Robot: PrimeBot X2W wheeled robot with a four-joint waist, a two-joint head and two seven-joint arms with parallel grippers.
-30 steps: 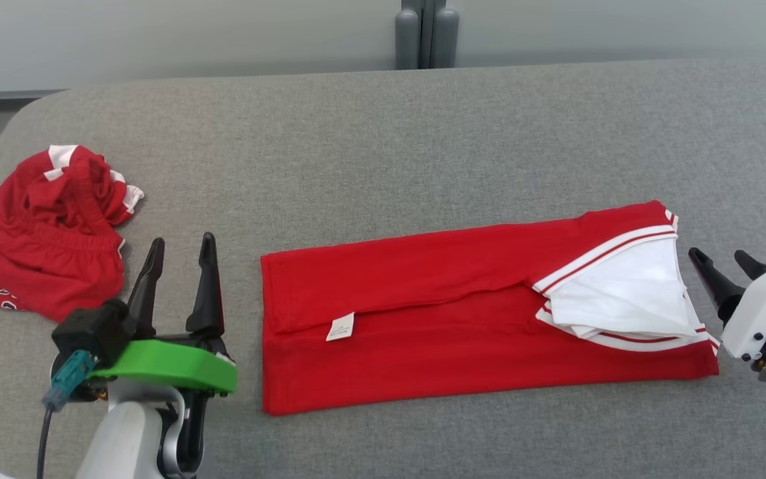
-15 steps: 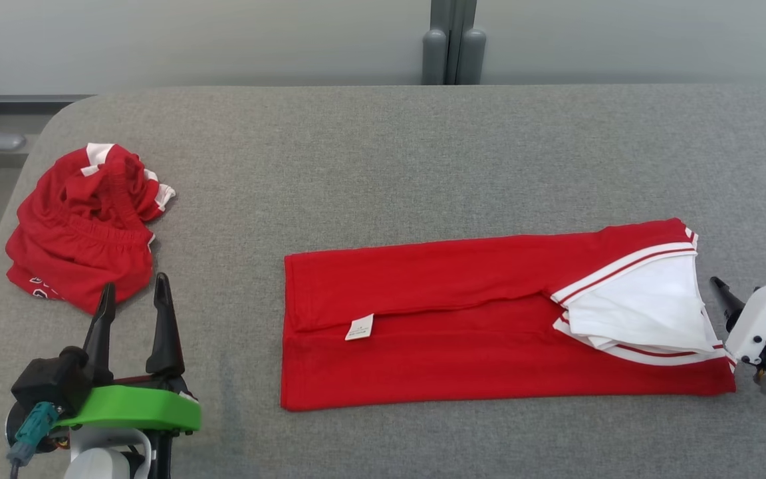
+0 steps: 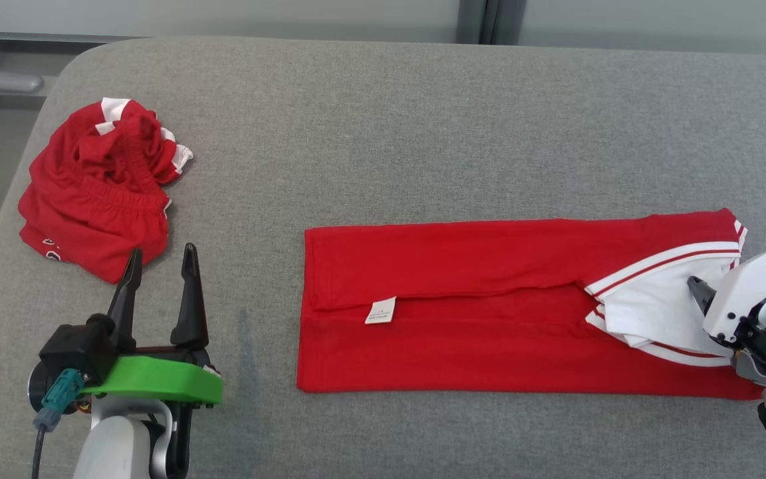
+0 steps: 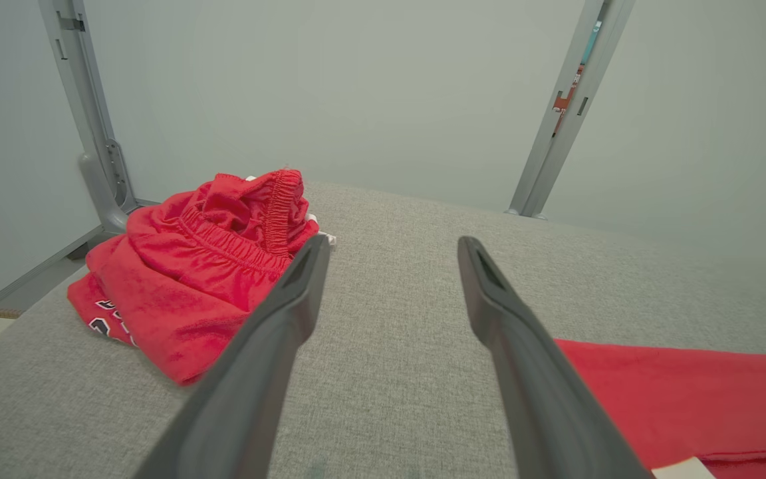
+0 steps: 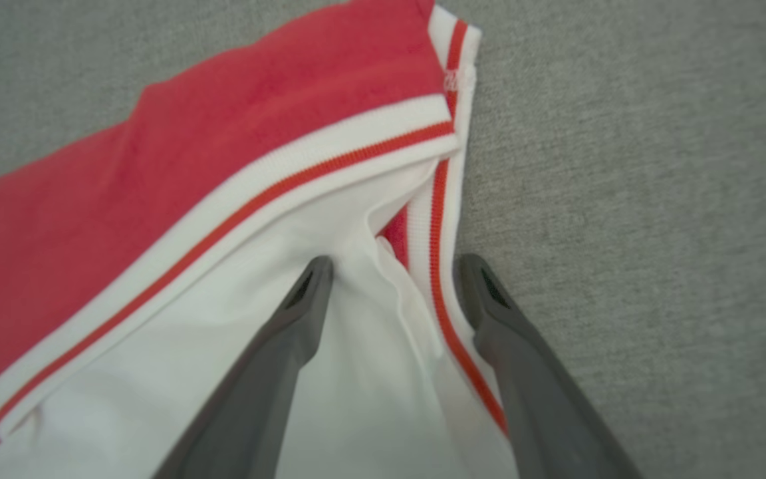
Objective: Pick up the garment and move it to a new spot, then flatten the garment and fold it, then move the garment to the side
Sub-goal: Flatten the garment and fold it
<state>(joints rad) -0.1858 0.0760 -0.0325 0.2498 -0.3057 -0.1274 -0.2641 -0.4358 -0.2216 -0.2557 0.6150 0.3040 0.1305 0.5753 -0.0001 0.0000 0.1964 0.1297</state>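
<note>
The red garment (image 3: 489, 319) lies flat on the grey table (image 3: 389, 133), folded lengthwise into a long band, with a white striped end at the right and a small white label on its fold. My right gripper (image 3: 705, 289) is over that white end, open; in the right wrist view its fingertips (image 5: 396, 261) straddle the garment's (image 5: 223, 133) white layers and striped edge. My left gripper (image 3: 162, 251) stands open with nothing in it, left of the garment's left edge; the left wrist view has its fingertips (image 4: 393, 243) above bare table, the garment (image 4: 689, 399) at lower right.
A crumpled pair of red shorts (image 3: 97, 186) lies at the table's far left, just beyond my left fingers, and appears as shorts (image 4: 210, 266) in the left wrist view. The table's rounded corner and left edge are close by. A grey frame post (image 3: 489, 20) stands behind.
The head camera has shifted. My right gripper has moved left from beside the garment onto its white end. My left gripper has drawn further left, away from the garment's edge.
</note>
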